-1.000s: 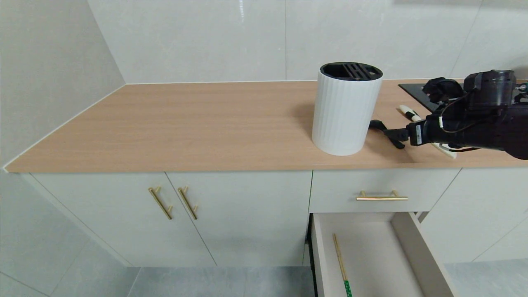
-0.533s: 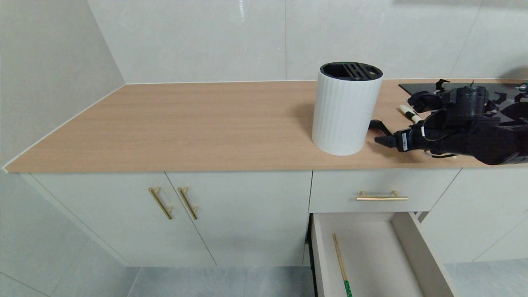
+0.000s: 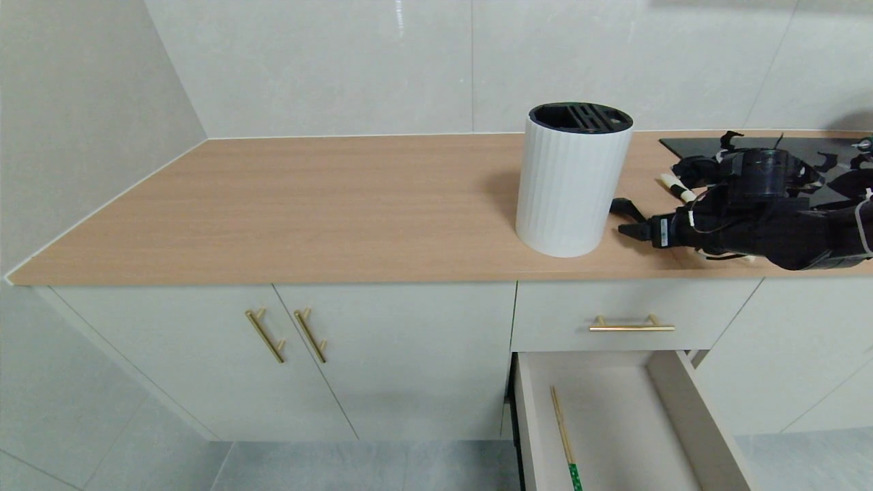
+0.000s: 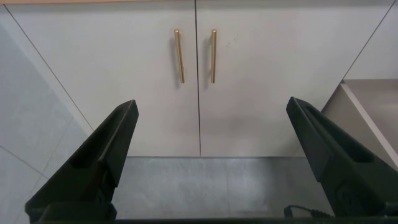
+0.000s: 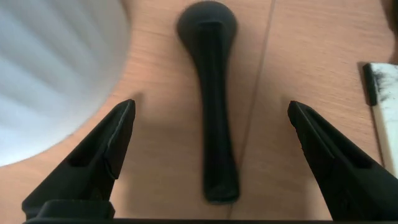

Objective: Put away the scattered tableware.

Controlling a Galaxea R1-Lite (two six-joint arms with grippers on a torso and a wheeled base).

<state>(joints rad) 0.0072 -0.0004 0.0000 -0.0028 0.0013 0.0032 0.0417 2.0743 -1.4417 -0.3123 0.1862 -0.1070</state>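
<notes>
The black slender utensil handle (image 5: 214, 155) is found on the wooden counter (image 3: 341, 204) just beside the white ribbed cylindrical holder (image 3: 571, 181), straddled by the wide-spread right tool (image 5: 210, 109). The holder, being so near, may be struck on closing.

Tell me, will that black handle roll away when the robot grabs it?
Probably not: the black handle lies flat on the counter, and its wider end should stop rolling. It looks stiff and light. Its smooth surface might slip.

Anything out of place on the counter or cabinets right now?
A black-handled utensil lies loose on the counter beside the white holder, between the open fingers of the right tool. A white-handled utensil lies nearby. The lower drawer stands open, a chopstick inside.
</notes>
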